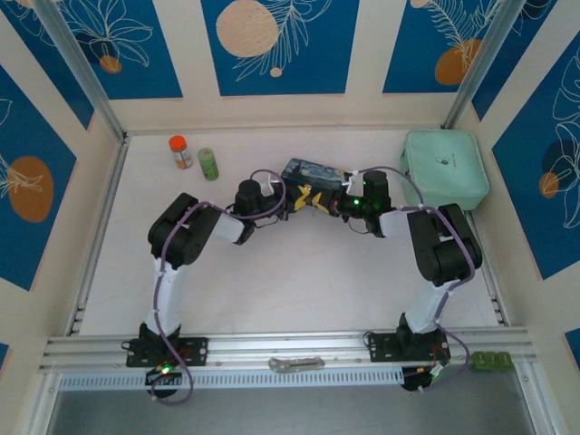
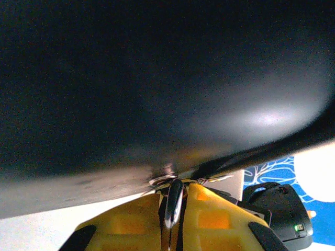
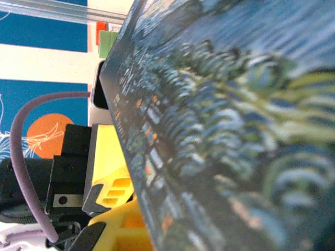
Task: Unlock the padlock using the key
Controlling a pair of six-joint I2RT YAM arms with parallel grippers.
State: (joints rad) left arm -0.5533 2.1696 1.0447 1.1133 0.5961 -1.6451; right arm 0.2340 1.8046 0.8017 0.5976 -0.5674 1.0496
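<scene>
- Plainly, the left jaws are nearly closed, pinching the tiny slim pale metal padlock [image 2: 174, 203] between their yellow tips, close against the blue starry-painted tin box [image 1: 313, 170].
- Right jaws are fully closed, close beside that tin; whether they hold anything is unclear.

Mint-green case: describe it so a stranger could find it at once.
Start at the white table and go to its far right corner. The mint-green case lies flat there. It is pale, rounded and square, larger than the dark painted tin at mid-table and the small orange-capped bottle far left.
</scene>
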